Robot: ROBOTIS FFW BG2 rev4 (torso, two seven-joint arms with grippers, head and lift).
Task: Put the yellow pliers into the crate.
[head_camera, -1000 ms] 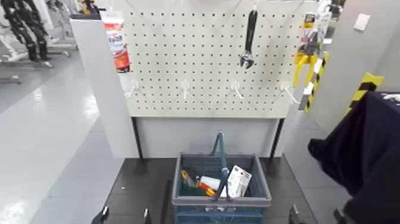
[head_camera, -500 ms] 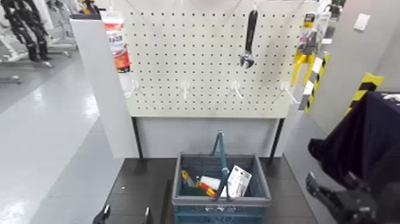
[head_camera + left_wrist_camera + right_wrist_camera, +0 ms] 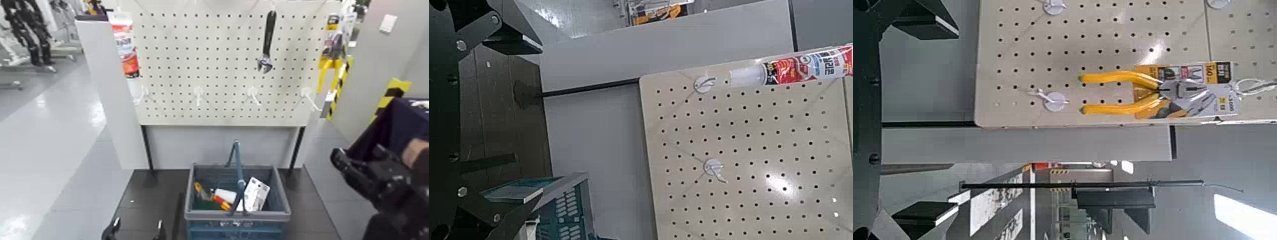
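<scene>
The yellow pliers (image 3: 330, 57) hang on their printed card at the pegboard's upper right edge; the right wrist view shows them (image 3: 1143, 92) straight ahead on a white hook. My right gripper (image 3: 376, 179) is raised at the right, well below and short of the pliers. Its jaws (image 3: 948, 118) are open with nothing between them. The blue-grey crate (image 3: 237, 216) stands on the dark floor plate under the board, handle upright. My left gripper (image 3: 135, 231) stands open and low beside the crate's left side, where its wrist view shows one crate corner (image 3: 559, 205).
A black adjustable wrench (image 3: 267, 41) hangs at the board's top centre and a tube (image 3: 125, 45) at its upper left. A white packet (image 3: 255, 193) and small tools lie in the crate. Dark blue fabric (image 3: 399, 124) fills the right edge.
My right arm has come up into the head view at the right and risen further toward the board. The left gripper, crate and pliers have not moved.
</scene>
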